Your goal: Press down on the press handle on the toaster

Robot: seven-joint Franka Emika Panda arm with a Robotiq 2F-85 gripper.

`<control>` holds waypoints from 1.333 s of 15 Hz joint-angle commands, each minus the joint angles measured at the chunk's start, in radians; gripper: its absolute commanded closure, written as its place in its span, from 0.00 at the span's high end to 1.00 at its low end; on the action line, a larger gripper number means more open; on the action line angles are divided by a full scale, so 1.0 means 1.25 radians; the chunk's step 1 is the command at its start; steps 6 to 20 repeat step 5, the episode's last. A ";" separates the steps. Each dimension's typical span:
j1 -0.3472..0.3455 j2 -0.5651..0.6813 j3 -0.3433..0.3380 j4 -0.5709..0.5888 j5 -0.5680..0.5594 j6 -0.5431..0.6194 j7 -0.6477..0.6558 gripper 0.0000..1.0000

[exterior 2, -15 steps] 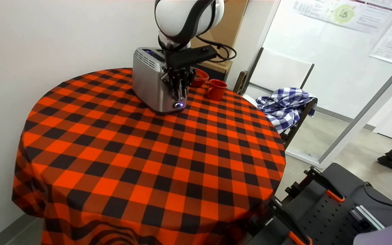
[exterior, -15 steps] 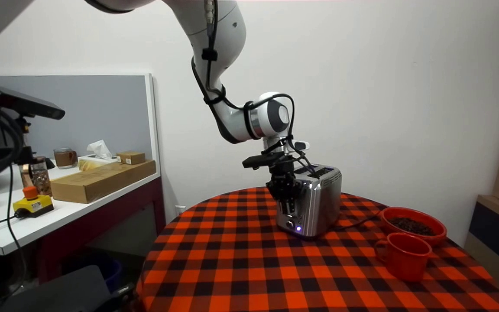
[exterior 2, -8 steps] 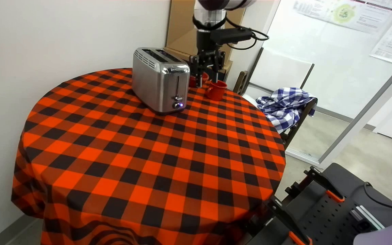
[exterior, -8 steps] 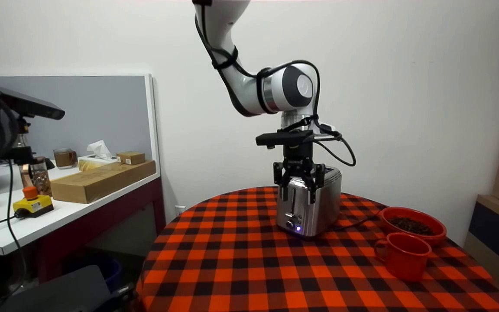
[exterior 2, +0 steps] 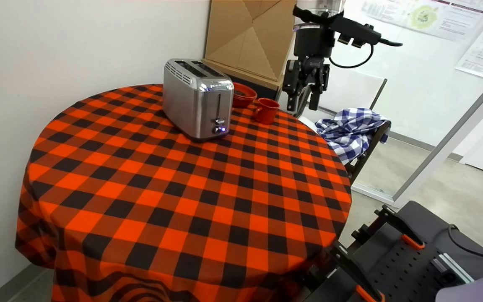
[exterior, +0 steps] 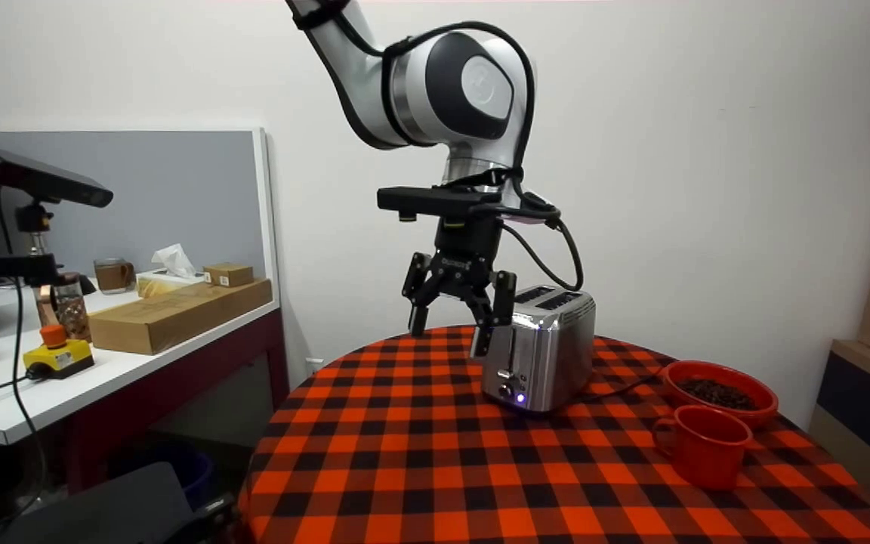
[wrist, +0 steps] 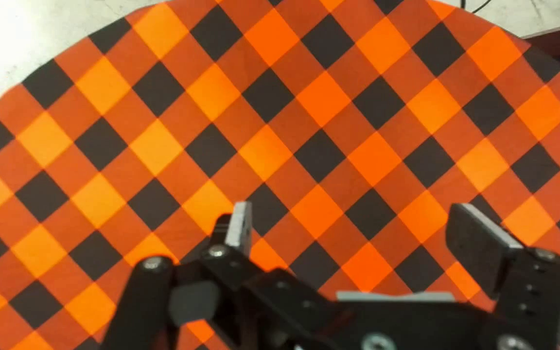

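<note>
Since the earlier frame the arm [exterior: 473, 87] has drawn back from the toaster [exterior 2: 195, 100], carrying the jaws away from its front end, while the toaster itself, the red mug [exterior: 711, 453] and the red bowl [exterior 2: 245, 102] have stayed put. We see the jaws released and spread wide apart: in the wrist view there is only checked tablecloth [wrist: 321, 155] beneath and between them, and they hang well clear of the toaster. The toaster stands upright on the table [exterior 2: 174, 176], near the wall [exterior 2: 78, 37], its bread slots [exterior 2: 191, 68] facing up; what may lie down inside them is hidden from us.

As we judge it, the pressing is done. In an exterior view the press handle [exterior 2: 219, 121] sits at the low end of its groove [exterior 2: 219, 102], just above the knob [exterior 2: 217, 130], and it rests down there with nothing touching it, which suggests to us that it has latched. A small bluish light [exterior 2: 223, 129] glows beside the knob, which would fit a toaster at work, though we cannot be sure of that from the light alone. What is left looks slight: bringing the arm fully away and leaving the press handle be, with another push called for only if it should spring back up
</note>
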 commanded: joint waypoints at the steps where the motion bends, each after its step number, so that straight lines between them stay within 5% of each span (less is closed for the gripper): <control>1: 0.001 -0.006 -0.001 -0.001 0.000 -0.002 0.000 1.00; 20: 0.002 0.018 0.001 0.014 0.000 0.001 0.000 1.00</control>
